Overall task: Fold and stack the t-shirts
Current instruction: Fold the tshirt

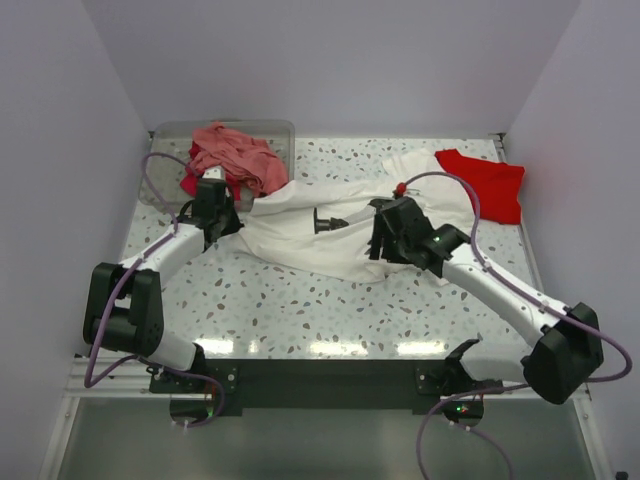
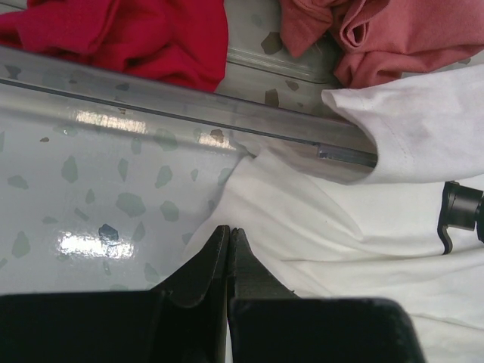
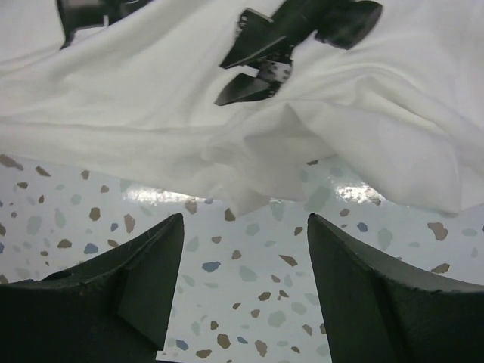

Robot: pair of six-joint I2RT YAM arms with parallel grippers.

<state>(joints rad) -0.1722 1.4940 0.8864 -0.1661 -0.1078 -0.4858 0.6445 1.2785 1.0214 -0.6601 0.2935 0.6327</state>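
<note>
Two grippers are shown at the white t-shirt spread on the table: its edge is pinched by the clenched left gripper, the right gripper held agape just short of its hem. Beyond the left gripper, a clear bin is filled with a salmon-pink t-shirt and a crimson t-shirt. A red t-shirt is seen well to the right gripper's right.

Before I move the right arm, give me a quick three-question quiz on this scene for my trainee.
1. True or false: the right gripper is shut on the white t-shirt.
2. The red t-shirt outside the bin lies at the table's: A far right corner; B far left corner; C near edge.
3. What colour is the print on the white t-shirt?
Key: 1 false, it is open; 2 A; 3 black.
</note>
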